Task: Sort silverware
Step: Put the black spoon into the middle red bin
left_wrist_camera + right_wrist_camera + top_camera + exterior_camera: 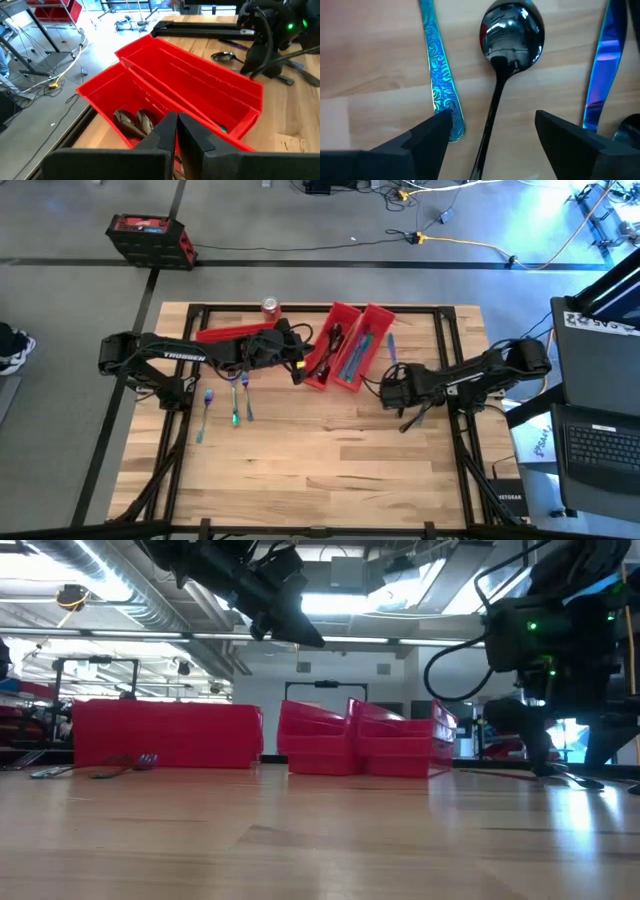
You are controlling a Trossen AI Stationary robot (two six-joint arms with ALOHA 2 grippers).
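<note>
Risk: right gripper, fingers spread, straddles dark spoon w/ teal handle just beside it, may snag both. Left gripper, fingers pressed together, over red bins.

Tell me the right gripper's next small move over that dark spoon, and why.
Probably lower straight down and close on the handle. The right gripper is open, its fingers on either side of the dark spoon, which lies flat on the table, not yet held. The left gripper is shut over the red bins.
</note>
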